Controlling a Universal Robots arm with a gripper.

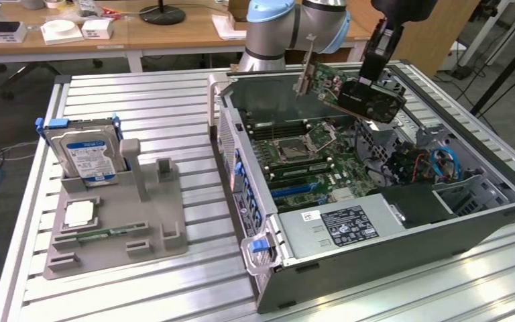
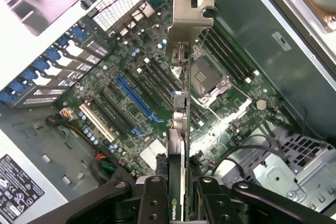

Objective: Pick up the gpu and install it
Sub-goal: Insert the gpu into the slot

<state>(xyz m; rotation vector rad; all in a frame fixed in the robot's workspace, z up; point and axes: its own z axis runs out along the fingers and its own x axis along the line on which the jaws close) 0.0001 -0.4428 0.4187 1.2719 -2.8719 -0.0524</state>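
Observation:
The gpu [image 1: 329, 82], a green-backed card with a black cooler and a silver end bracket [image 1: 307, 74], hangs tilted in the air above the back of the open computer case [image 1: 472, 221]. My gripper [image 1: 367, 97] is shut on its cooler end. In the wrist view the gpu [image 2: 179, 108] is seen edge-on, its bracket [image 2: 189, 17] pointing away from me, and my gripper [image 2: 179, 203] clamps it from both sides with black fingers [image 2: 153, 203]. Beneath it lies the motherboard with a blue expansion slot [image 2: 134, 98], and the card is well clear of it.
The case holds the motherboard [image 1: 298, 151], a power supply [image 1: 347, 225] and drive cables [image 1: 441, 164]. On the exterior view's left, a grey fixture [image 1: 159, 231] carries a silver hard drive [image 1: 83, 151], a processor [image 1: 78, 213] and a memory stick [image 1: 105, 233]. The slatted table [image 1: 150, 100] surrounds them.

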